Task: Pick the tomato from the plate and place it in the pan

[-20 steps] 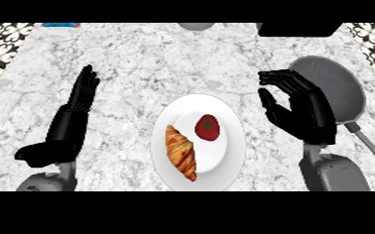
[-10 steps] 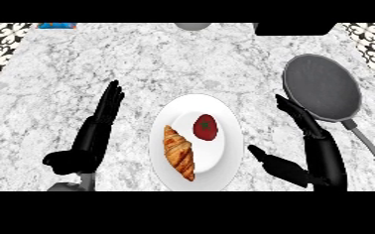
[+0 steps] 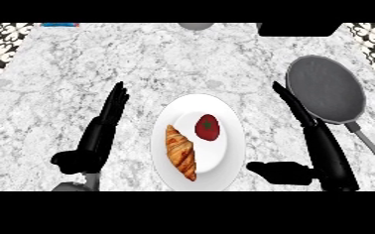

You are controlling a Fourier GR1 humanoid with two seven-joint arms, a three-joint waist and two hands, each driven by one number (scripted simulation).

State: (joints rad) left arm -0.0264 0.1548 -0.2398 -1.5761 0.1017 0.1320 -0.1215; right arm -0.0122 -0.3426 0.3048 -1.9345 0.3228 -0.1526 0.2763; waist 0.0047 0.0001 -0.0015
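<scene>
Red and round, with no long axis to mind, the tomato (image 3: 207,127) sat on the right half of the white plate (image 3: 228,154), near the worktop's (image 3: 147,59) front edge, a croissant (image 3: 181,151) just beside it on the left. My right hand (image 3: 328,151) stood open, fingers straight, between the plate and the pan (image 3: 325,89) by the right edge. I judged it the better placed: tomato to its left, pan to its right. My left hand (image 3: 99,134) rested open off the plate's left side.

Even, diffuse light over the marble counter (image 3: 183,64), white plate (image 3: 230,129) the brightest surface, faint grey shading in its well, left hand (image 3: 102,129) and right hand (image 3: 319,139) flanking the plate as flat dark shapes, pan (image 3: 326,87) right of it dull grey
</scene>
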